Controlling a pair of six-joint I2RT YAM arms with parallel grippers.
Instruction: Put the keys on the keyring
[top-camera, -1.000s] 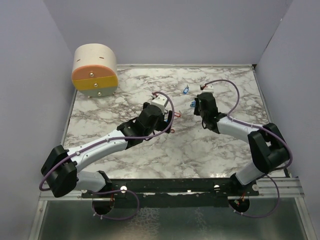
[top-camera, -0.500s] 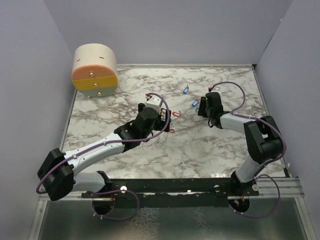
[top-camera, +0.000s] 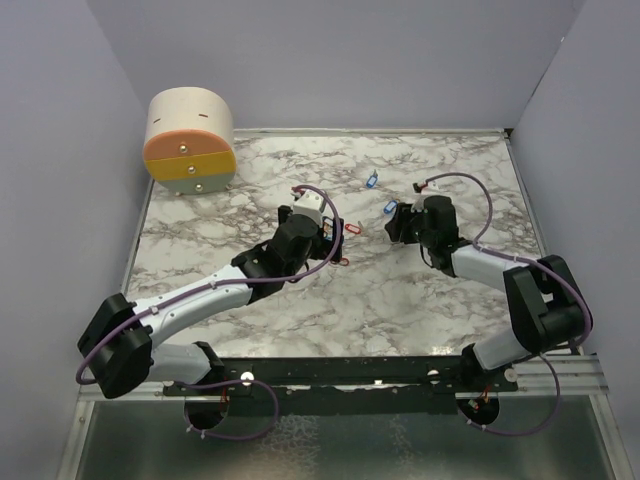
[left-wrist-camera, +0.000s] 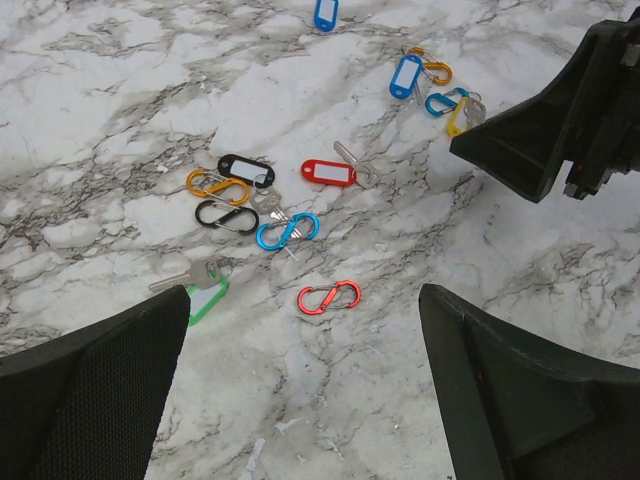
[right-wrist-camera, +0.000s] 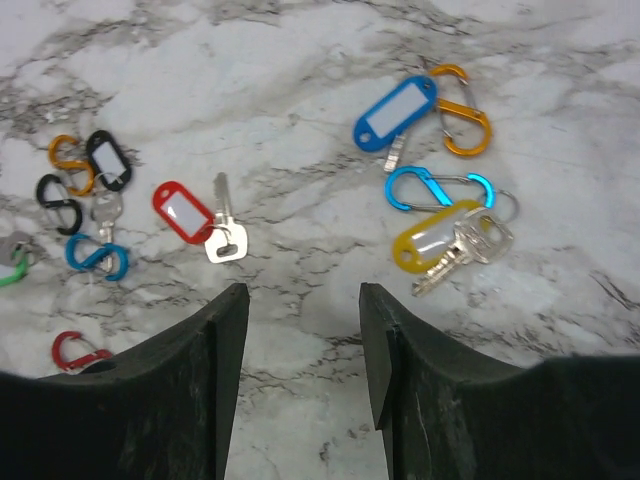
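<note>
Keys with small plastic tags lie scattered on the marble table. A red tag, a green tag, a yellow tag and a blue tag show. Loose carabiner keyrings lie among them: red, blue, black and orange. My left gripper is open and empty, above the red carabiner. My right gripper is open and empty, between the red tag and the yellow tag.
A round beige and orange drawer box stands at the back left. Grey walls close in the table on three sides. A second blue tag lies further back. The right gripper's fingers reach into the left wrist view.
The left wrist has barely moved. The right wrist has shifted and turned toward the keys at the middle. Nothing has been taken hold of.
</note>
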